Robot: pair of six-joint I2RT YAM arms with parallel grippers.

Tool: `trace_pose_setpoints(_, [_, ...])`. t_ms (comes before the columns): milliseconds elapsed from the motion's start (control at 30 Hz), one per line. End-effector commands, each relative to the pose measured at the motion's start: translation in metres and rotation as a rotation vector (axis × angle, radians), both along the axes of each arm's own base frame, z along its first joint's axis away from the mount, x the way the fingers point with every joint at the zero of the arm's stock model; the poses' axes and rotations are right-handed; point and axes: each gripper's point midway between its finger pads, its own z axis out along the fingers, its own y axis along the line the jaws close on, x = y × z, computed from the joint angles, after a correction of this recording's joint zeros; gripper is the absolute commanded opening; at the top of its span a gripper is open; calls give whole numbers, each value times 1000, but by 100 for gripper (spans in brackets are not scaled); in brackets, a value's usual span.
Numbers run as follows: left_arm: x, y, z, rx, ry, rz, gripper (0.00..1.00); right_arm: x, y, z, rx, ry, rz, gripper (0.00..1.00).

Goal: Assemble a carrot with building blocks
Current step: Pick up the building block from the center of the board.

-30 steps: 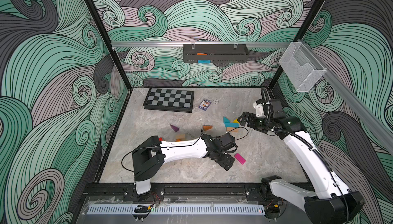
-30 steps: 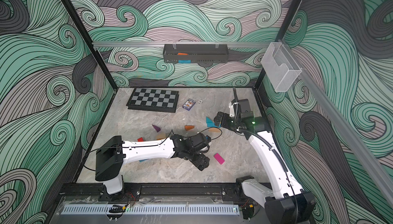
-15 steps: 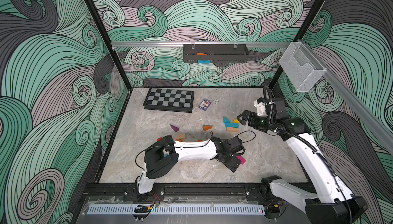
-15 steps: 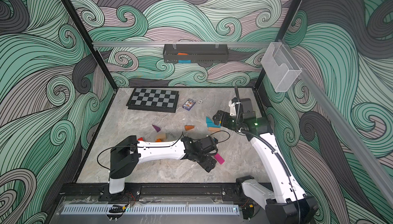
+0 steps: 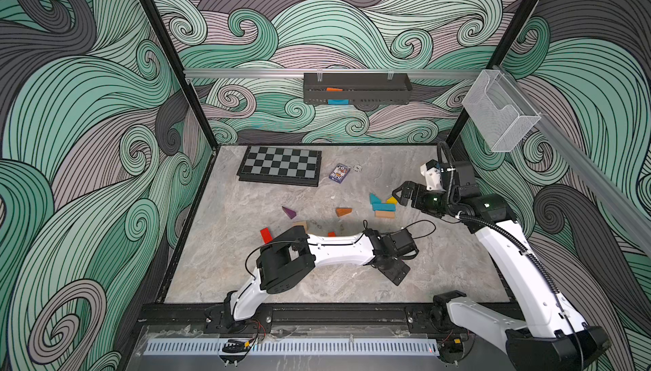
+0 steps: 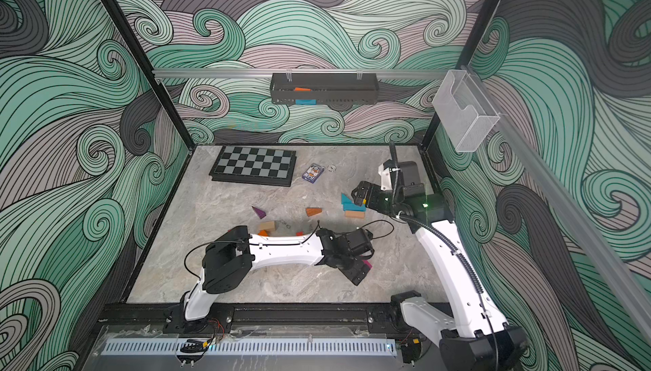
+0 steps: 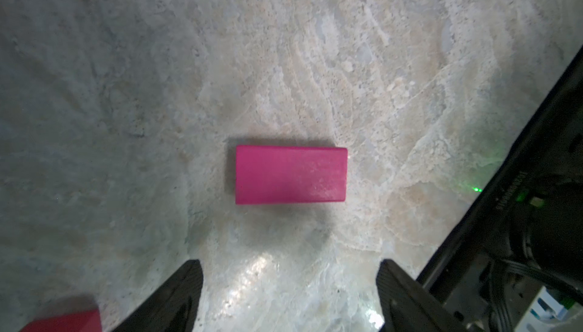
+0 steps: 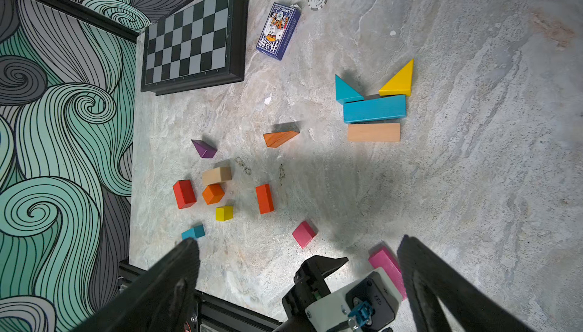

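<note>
A cuboid block [image 7: 291,175] lies flat on the worktop [image 7: 126,94] just ahead of the left fingers [image 7: 179,295], centred on the gap between them, touching neither. A second block [image 7: 63,322] lies outside one finger.

Left arm [image 5: 334,249]: white link shells, black joints; thin black cable [image 5: 422,221] looped behind left pincer [image 7: 288,264]. Right arm [image 5: 503,242]: same scheme; black corrugated conduit [image 5: 450,156], green LEDs [image 5: 488,205] behind right pincer [image 8: 298,240]. Fingers [image 7: 176,295]: black, tapered.

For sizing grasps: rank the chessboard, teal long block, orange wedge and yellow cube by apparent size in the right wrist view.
Largest to smallest:
1. chessboard
2. teal long block
3. orange wedge
4. yellow cube, clearly smaller
</note>
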Motion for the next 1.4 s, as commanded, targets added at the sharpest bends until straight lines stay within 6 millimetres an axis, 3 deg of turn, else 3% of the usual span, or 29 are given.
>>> trace_pose_setpoints(0, [4, -4, -8, 36, -39, -2, 88, 0, 2, 8, 25, -8, -2, 99])
trace_pose_setpoints(567, [16, -22, -24, 72, -127, 21, 83, 0, 16, 10, 34, -3, 50, 99])
trace_pose_setpoints(800, [12, -24, -35, 89, -107, 25, 65, 0, 18, 11, 34, -8, 58, 99])
trace_pose_setpoints(933, [15, -18, -36, 109, -114, 46, 47, -1, 19, 10, 34, -8, 61, 99])
trace_pose_setpoints(1067, [21, -11, -34, 138, -143, 82, 37, -3, 20, 12, 36, -11, 65, 99])
trace_pose_setpoints(1367, [45, 6, -16, 151, -127, 183, 29, -2, 25, 25, 46, -42, 87, 99])
